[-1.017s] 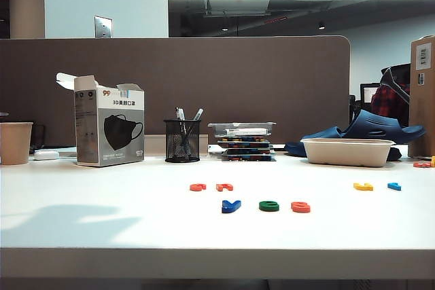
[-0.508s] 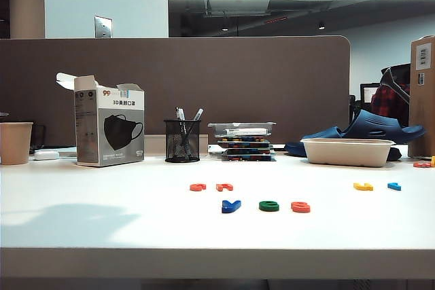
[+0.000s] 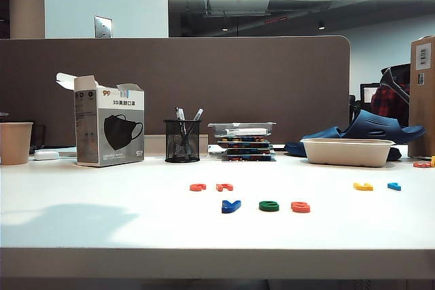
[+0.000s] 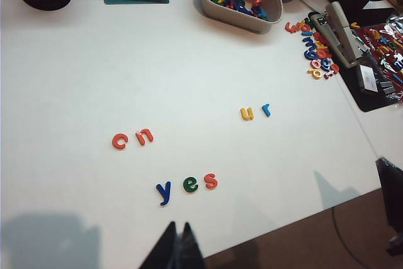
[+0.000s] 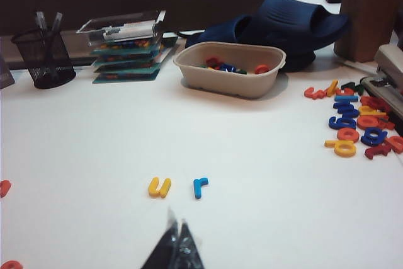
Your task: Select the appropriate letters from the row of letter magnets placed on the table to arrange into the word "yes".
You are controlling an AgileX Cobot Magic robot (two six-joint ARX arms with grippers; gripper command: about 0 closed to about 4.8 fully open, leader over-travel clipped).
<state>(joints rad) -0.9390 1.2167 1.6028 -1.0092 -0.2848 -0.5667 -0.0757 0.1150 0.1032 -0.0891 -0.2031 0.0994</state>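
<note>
dark blue y [image 4: 164, 192], green e [image 4: 190, 184] and orange-red s [image 4: 211, 181] lie side by side spelling the word, at five o'clock of the leftover c [image 4: 119, 140] and n [image 4: 145, 135], while left gripper [image 4: 177, 244] and right gripper [image 5: 175, 244], both pinched together and empty, hang above the table [image 4: 189, 61].

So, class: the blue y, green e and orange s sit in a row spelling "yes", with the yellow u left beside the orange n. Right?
Not quite. The yellow u sits beside the light blue r, apart from the orange n, as the left wrist view shows. The rest holds.

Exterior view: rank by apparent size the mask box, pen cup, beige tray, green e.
1. mask box
2. beige tray, similar in area, so unsure
3. pen cup
4. green e, despite lying nearest the camera
</note>
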